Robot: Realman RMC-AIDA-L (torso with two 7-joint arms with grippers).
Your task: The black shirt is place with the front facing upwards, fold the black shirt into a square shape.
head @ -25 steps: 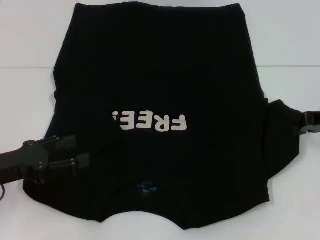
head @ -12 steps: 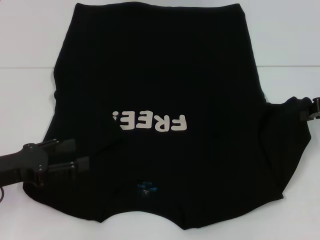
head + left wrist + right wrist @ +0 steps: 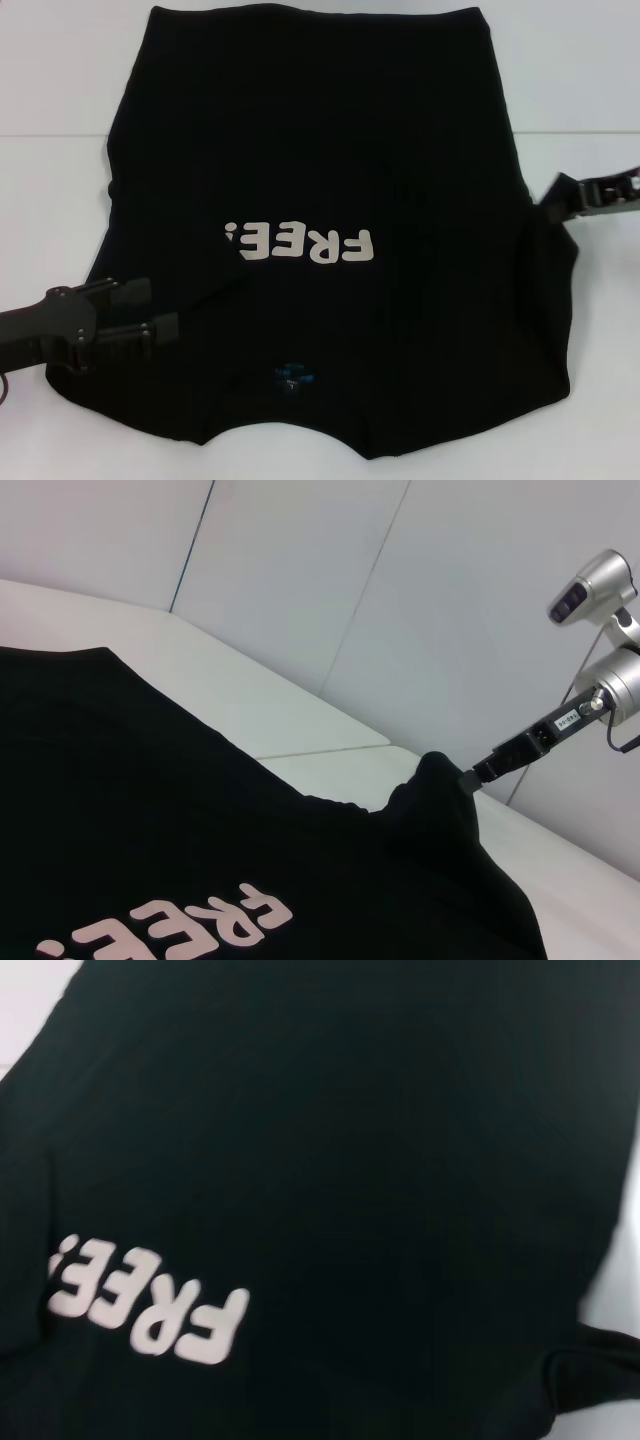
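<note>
The black shirt lies flat on the white table, its white "FREE!" lettering facing up and the blue neck label near my side. My left gripper is open and empty over the shirt's left shoulder area. My right gripper is shut on the tip of the shirt's right sleeve and holds it lifted off the table at the shirt's right edge. In the left wrist view the right gripper holds up a peak of the cloth. The right wrist view shows the shirt and its lettering, with bits of the white table at the edges.
The white table shows on both sides of the shirt and beyond its hem. A seam line crosses the table. The right arm's silver wrist stands above the table's right side, with a pale wall behind.
My right gripper has risen and moved back and inward, pulling the right sleeve up off the table. The left gripper has hardly moved.
</note>
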